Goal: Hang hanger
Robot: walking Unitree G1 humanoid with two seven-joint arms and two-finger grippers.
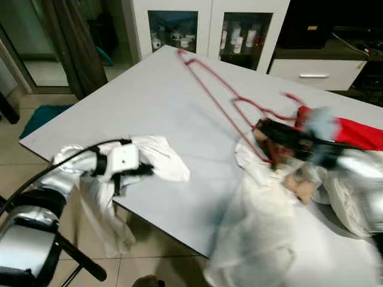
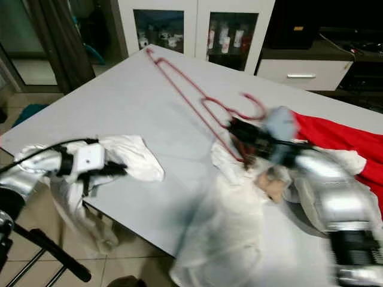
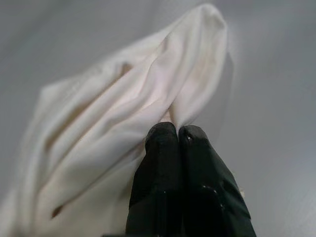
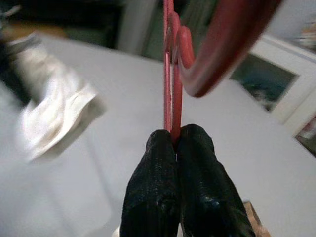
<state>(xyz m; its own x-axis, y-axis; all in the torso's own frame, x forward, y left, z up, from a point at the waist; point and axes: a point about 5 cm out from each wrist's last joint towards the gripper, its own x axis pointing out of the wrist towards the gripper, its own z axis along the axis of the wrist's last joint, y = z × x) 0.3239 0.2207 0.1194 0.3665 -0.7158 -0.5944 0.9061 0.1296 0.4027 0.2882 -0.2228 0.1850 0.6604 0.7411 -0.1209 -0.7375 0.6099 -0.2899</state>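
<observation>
A red wire hanger [image 1: 218, 89] is held up above the grey table [image 1: 143, 101], its hook [image 2: 254, 104] near the right arm. My right gripper [image 4: 174, 140] is shut on the hanger's red wire [image 4: 170, 94] near the hook. A white garment [image 1: 263, 221] hangs down below that arm, blurred by motion. At the table's left front edge my left gripper [image 3: 177, 132] is shut on a fold of white cloth [image 3: 123, 123], part of which [image 1: 158, 158] rests on the table and part hangs over the edge.
A red cloth [image 2: 341, 134] lies at the table's right side. White cabinets with glass doors [image 1: 209, 30] stand behind the table, and a dark curtain [image 1: 72, 42] hangs at the back left. Tiled floor [image 1: 18, 161] runs along the left.
</observation>
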